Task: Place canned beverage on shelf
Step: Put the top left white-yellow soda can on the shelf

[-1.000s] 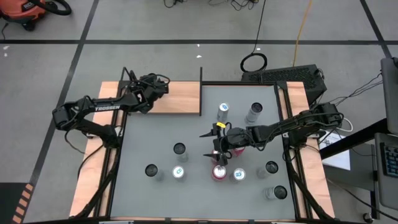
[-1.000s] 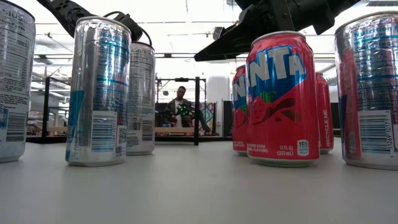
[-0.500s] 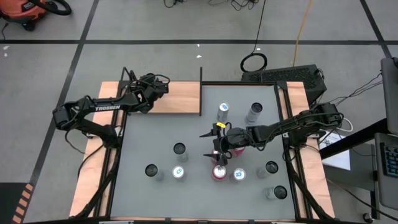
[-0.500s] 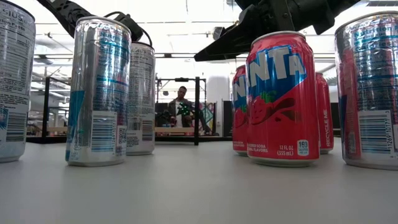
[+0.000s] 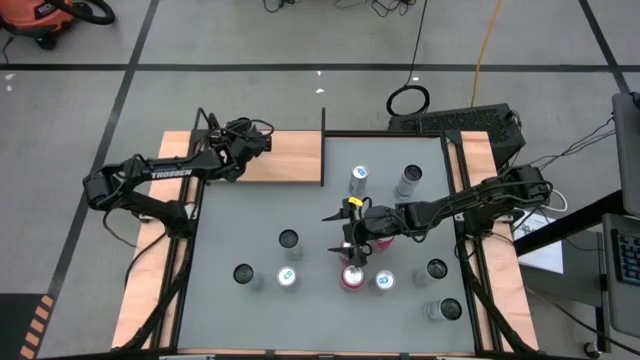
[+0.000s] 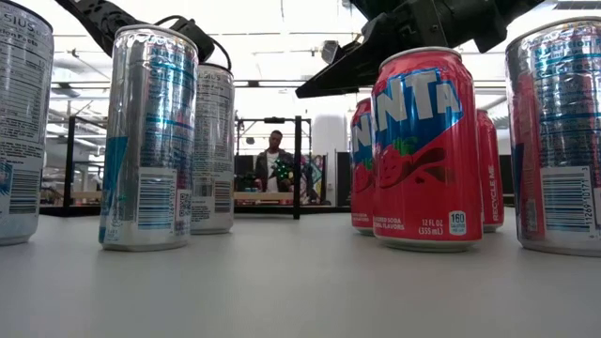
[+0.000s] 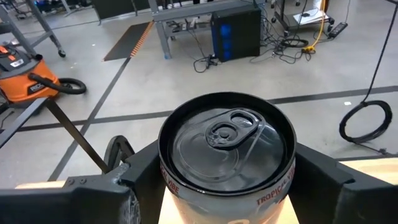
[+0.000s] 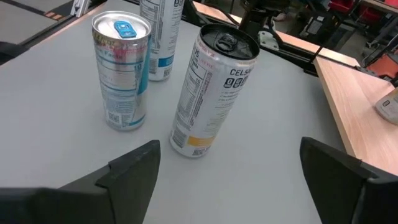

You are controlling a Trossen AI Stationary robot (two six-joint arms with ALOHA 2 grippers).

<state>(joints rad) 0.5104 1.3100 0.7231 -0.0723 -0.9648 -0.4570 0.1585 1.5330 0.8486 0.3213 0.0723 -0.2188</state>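
Grey floor (image 5: 300, 40) with dark tape lines surrounds the grey table (image 5: 250, 215), and an orange vacuum (image 5: 40, 20) sits at the far left corner of the high view. At the table's left side the left arm reaches to the far left corner, where the left gripper (image 5: 245, 138) hangs over the shelf (image 5: 285, 160), near its back edge. Its wrist view looks down on the top of a can (image 7: 227, 134), tab unopened, with a dark finger (image 7: 140, 180) pressed against each side, so the jaws are clamped on it. Whether the can's base rests on the board cannot be told.

On the table's near half, three silver cans (image 5: 288, 240) stand apart from one another left of centre. Two more stand at the far middle (image 5: 359, 178). In the low view a person (image 6: 273, 160) shows far behind the table, between the cans.

Right of centre, the right gripper (image 5: 350, 245) hovers above the red cans (image 5: 352, 277), its jaws wide apart and holding nothing. In the low view a red Fanta can (image 6: 424, 150) stands in front, with the arm's dark fingers above it. The right wrist view looks past the spread fingers (image 8: 134, 168) at a blue-tabbed can (image 8: 121, 74) and, just beside it, a Celsius can (image 8: 211, 93). Further cans (image 5: 436, 268) stand near the table's right edge.
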